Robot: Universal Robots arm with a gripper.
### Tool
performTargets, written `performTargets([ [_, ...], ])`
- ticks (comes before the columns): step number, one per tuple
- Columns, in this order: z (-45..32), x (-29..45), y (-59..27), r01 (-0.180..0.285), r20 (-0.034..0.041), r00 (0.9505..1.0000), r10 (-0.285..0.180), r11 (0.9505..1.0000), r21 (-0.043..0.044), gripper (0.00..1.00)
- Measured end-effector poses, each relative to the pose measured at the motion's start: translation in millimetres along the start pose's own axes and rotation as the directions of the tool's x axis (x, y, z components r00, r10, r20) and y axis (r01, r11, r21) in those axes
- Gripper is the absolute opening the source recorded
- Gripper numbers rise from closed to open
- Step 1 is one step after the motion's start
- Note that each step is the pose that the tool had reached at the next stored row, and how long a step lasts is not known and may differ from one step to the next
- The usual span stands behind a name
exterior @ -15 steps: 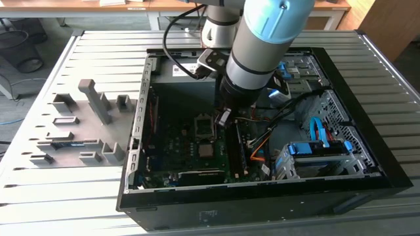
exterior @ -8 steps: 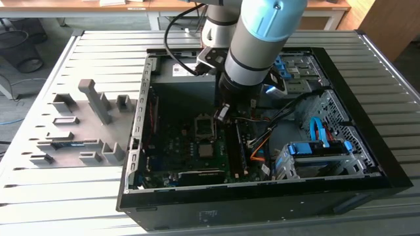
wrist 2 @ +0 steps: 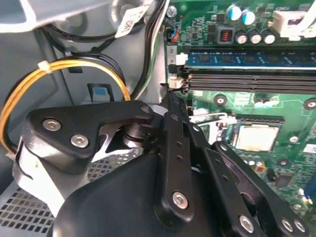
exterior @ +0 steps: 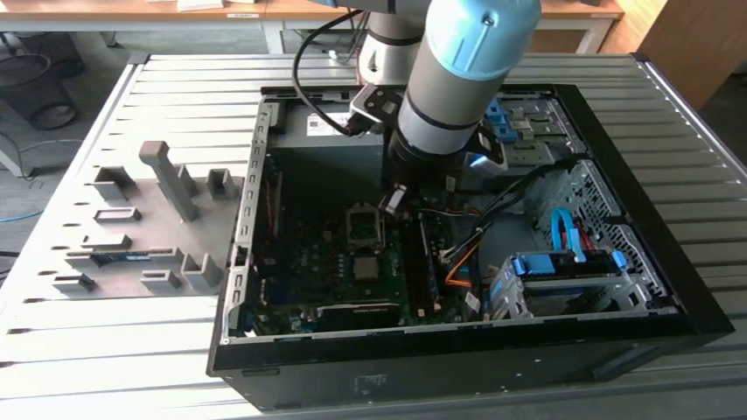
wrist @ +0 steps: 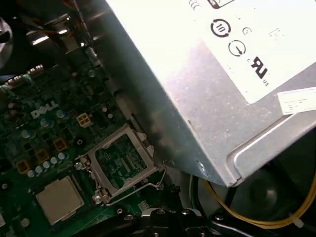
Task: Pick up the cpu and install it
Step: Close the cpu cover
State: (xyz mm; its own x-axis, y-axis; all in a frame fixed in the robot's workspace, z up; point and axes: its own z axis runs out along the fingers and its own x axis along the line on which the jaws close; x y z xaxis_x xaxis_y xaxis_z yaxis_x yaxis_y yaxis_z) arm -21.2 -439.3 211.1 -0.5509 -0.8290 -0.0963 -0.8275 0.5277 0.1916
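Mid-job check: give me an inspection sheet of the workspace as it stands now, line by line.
surface: slatted metal table carrying the open computer case.
job's things: cpu lies flat on the motherboard, beside the open metal socket frame; nothing grips it.
clutter: grey fixture blocks on the table at the exterior view's left of the case; power-supply box inside the case.
grippers: tool low inside the case, near the memory slots, apart from the cpu.
cables: yellow wires with a white tie; black cable looping along the arm.
surroundings: desks behind the table; dark bin at the exterior view's left.
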Motion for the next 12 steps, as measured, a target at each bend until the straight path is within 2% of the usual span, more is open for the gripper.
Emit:
performTargets([
  [5,0.8,0.8,0.5,-0.009,0.0358,0.9993,0.01,0.9997,-0.0208,0.1],
  [10,1.1,6.8,-2.3,-0.009,0.0483,0.9988,0.011,0.9995,-0.029,0.1],
  [12,1.9,8.2,-2.9,-0.009,0.057,0.9983,0.011,0.9994,-0.0346,0.1],
])
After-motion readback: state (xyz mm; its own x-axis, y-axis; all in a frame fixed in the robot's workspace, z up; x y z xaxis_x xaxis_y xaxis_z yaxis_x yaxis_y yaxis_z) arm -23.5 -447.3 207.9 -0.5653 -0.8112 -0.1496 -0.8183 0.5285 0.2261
